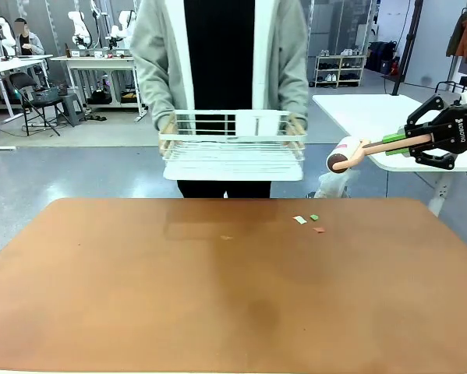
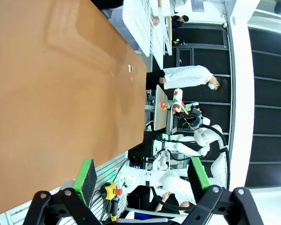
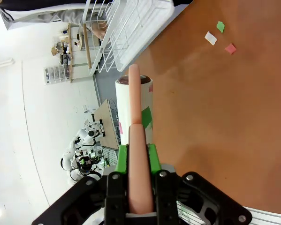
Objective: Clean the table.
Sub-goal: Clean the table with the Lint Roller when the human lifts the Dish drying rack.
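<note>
Scraps (image 1: 309, 221) on the counter (image 1: 178, 296) are too small to identify; my right fingers (image 3: 123, 159) clamp a lint roller (image 3: 135, 108), handle end hidden; my left fingers (image 2: 87, 180) gape wide.

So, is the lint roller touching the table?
Apart. Front view: the lint roller in the right hand hangs beyond the table edge, floor showing between.

- Front view: fixed, robot's side, facing across the table (image 1: 217, 296) to the person (image 1: 217, 47).
- Left wrist view: rolled sideways, set high over the table.
- Right wrist view: rolled, nearer, looking past the lint roller (image 3: 140, 103); all three share the paper scraps (image 1: 299, 220).
</note>
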{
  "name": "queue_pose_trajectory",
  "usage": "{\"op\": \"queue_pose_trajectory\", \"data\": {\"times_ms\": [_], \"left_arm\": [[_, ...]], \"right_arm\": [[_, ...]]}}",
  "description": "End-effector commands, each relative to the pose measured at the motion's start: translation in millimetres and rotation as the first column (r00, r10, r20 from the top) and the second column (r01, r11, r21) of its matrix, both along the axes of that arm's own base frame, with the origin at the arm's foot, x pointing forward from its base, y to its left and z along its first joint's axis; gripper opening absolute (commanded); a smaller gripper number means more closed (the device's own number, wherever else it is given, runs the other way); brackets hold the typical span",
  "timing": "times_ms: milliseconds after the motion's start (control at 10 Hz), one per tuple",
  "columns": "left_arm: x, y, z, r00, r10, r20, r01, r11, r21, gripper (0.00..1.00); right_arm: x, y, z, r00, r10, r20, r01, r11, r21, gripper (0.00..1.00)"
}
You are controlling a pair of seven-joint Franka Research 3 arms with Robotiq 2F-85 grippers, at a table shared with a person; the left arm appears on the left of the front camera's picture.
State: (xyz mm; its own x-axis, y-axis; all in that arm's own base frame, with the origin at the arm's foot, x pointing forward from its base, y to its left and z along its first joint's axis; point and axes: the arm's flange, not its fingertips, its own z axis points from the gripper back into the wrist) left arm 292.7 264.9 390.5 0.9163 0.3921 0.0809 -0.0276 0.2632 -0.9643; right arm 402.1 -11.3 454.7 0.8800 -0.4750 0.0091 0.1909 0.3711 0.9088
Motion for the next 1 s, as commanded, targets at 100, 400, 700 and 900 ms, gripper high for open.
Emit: {"op": "queue_pose_trajectory", "data": {"times_ms": [100, 400, 700, 900], "left_arm": [[-6, 1, 0, 1.000, -0.017, 0.020, 0.017, 1.000, 0.000, 1.00], [-6, 1, 0, 1.000, -0.017, 0.020, 0.017, 1.000, 0.000, 1.00], [-6, 1, 0, 1.000, -0.017, 0.020, 0.017, 1.000, 0.000, 1.00], [-6, 1, 0, 1.000, -0.017, 0.020, 0.017, 1.000, 0.000, 1.00]], "right_arm": [[0, 4, 0, 1.000, 0.005, -0.002, -0.005, 1.000, -0.002, 0.00], [0, 0, 0, 1.000, 0.000, 0.000, 0.000, 1.000, 0.000, 0.21], [44, -14, 61, 0.987, 0.135, -0.088, -0.154, 0.950, -0.270, 0.21], [90, -12, 84, 0.964, 0.171, -0.205, -0.256, 0.817, -0.518, 0.21]]}}
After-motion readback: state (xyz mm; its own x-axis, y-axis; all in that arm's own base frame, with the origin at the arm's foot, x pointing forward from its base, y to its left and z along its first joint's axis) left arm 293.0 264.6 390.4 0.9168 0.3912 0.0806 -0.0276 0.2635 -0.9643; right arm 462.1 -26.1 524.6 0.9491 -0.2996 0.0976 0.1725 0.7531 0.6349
